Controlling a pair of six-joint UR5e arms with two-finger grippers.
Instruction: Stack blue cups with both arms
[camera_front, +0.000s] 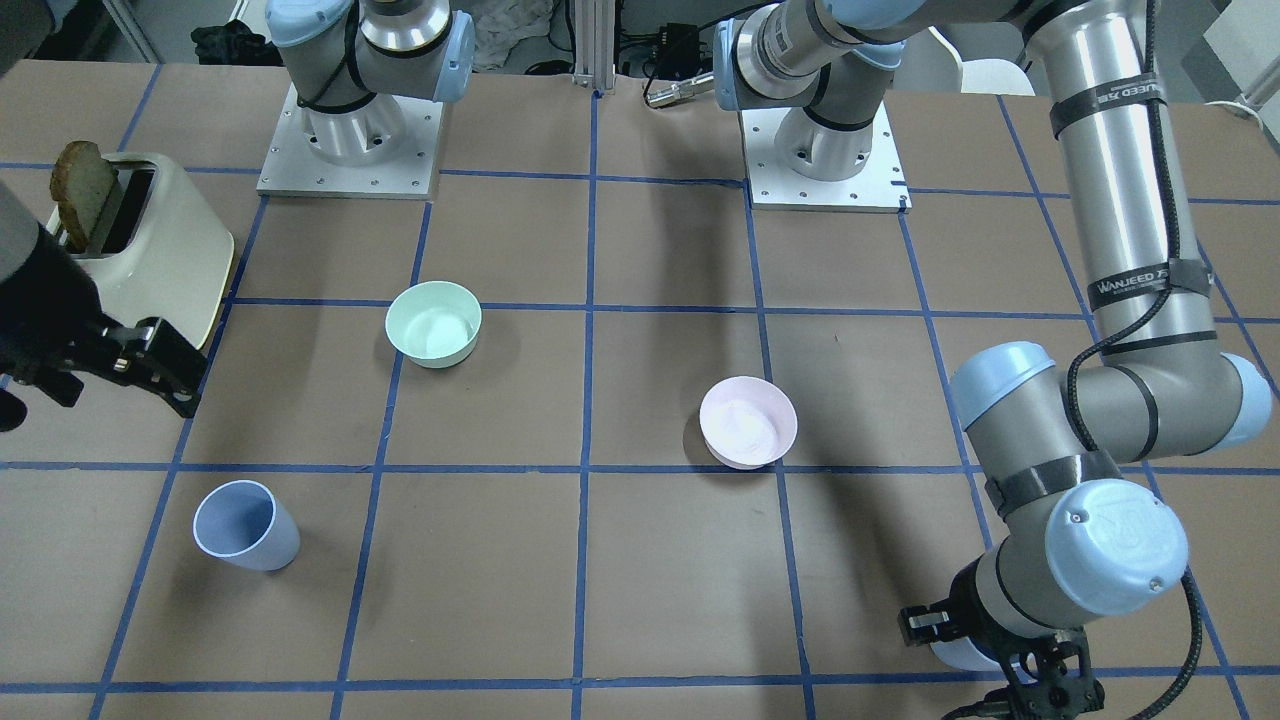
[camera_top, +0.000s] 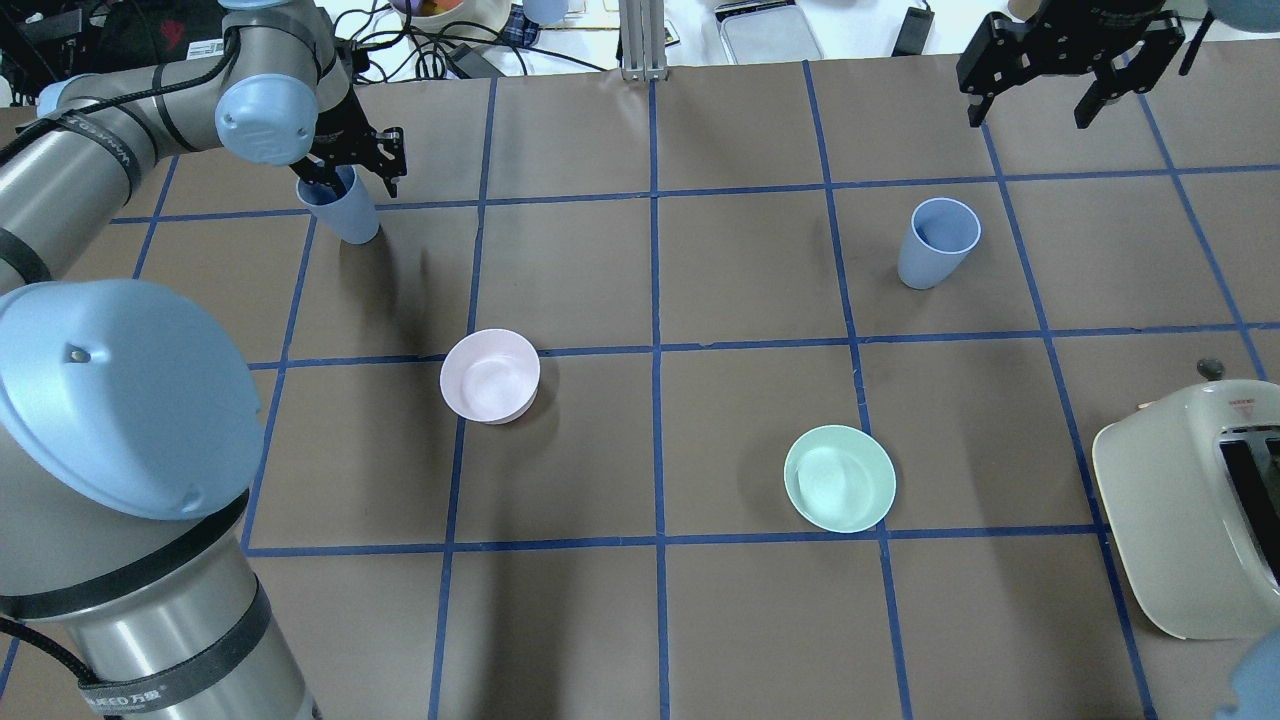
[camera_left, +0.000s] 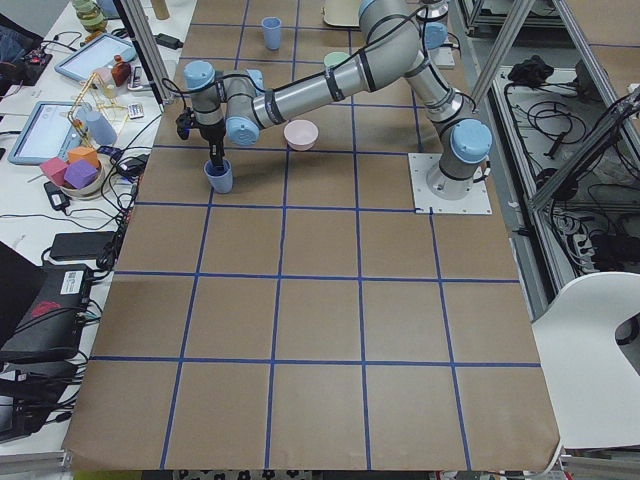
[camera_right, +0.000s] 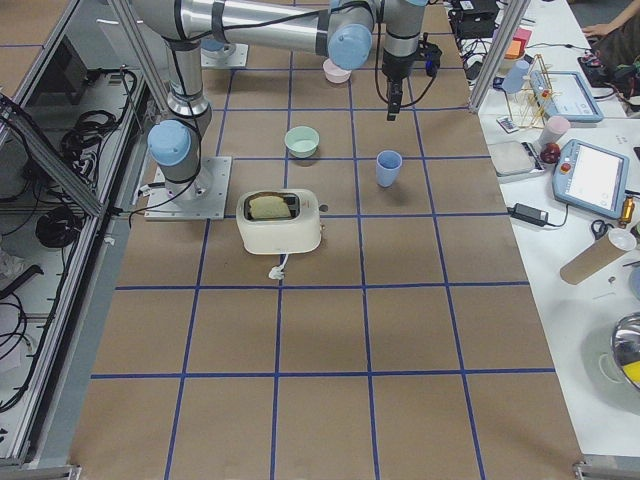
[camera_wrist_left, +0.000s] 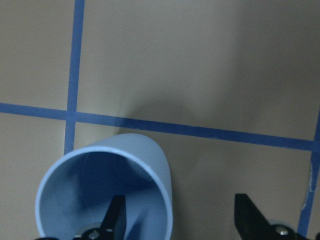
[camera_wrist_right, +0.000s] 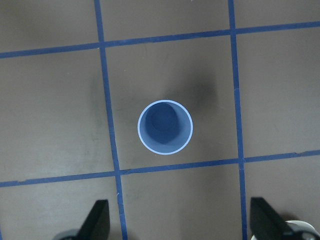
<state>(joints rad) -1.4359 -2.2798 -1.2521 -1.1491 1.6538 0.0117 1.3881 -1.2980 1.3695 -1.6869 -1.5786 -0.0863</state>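
Table (camera_top: 700, 620), brown, ruled in blue tape squares; we list what stands on it. Left cup (camera_top: 345, 215): pale blue, upright, near the far left corner, counting from the robot's side. Left gripper (camera_top: 357, 183): lowered over this cup, jaws apart and astride its wall; in the wrist view we see one finger (camera_wrist_left: 115, 217) inside the mouth and the other outside, neither pressing the wall. Right cup (camera_top: 935, 245): same make, upright, mouth up, standing free toward the far right corner and well apart from the left cup. Right gripper (camera_top: 1030, 118): above the table on the robot's side of the right cup, jaws wide apart and holding nothing; in its wrist view we see the cup centred between the two fingers and clear of both. Pink bowl (camera_top: 490, 375): upright, left of the middle. Green bowl (camera_top: 840, 478): upright, right of the middle, nearer the robot's edge. Toaster (camera_top: 1190, 520): cream, at the right edge, with a bread slice (camera_front: 80, 190) standing up out of one slot.
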